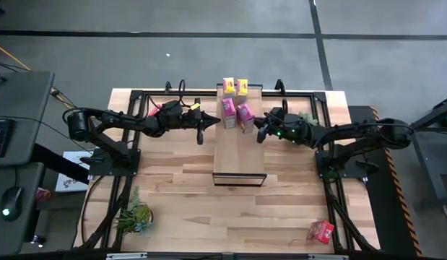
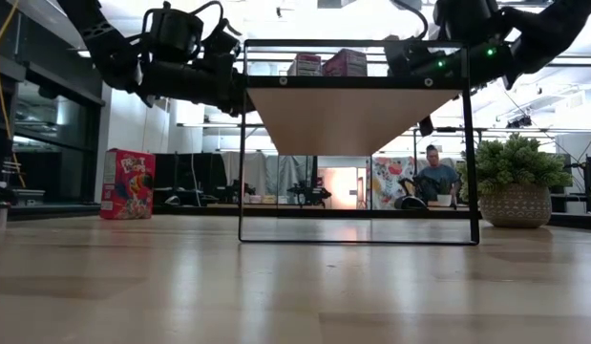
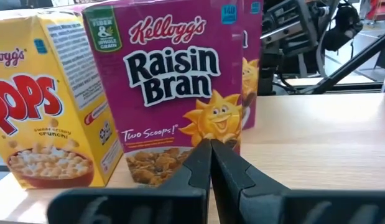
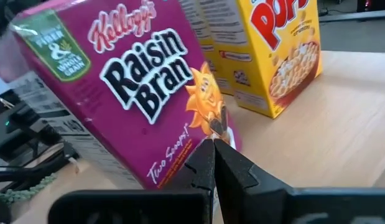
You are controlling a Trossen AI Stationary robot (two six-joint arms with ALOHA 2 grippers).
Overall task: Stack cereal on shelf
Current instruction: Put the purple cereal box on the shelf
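The shelf [image 1: 240,155], a light-wood board in a dark frame, stands raised at the table's middle. At its far end stand two yellow cereal boxes [image 1: 235,87]. In front of them are two pink Raisin Bran boxes, one to the left [image 1: 228,112] and one to the right [image 1: 245,116], both resting on their bases. My left gripper [image 3: 209,149] is shut and level, right before the left pink box [image 3: 173,87]. My right gripper [image 4: 213,146] is shut, at the lower part of the right pink box [image 4: 130,93]. A red cereal box [image 1: 320,231] stands on the table near the front right corner. My left gripper's shut fingertips stand level at the lower middle of the left pink box's printed face [image 3: 208,134], coming from the table's left; I cannot tell whether they touch it. My right gripper's shut fingertips stand at the right pink box's printed face near its lower corner [image 4: 220,127], coming from the table's right and slanting slightly down; I cannot tell whether they touch it. Both boxes stand on the shelf.
A small green plant [image 1: 136,217] sits near the table's front left, and another [image 1: 306,115] lies under my right arm. The near half of the shelf board [image 1: 240,162] is bare. A person [image 2: 433,177] sits in the room beyond the table.
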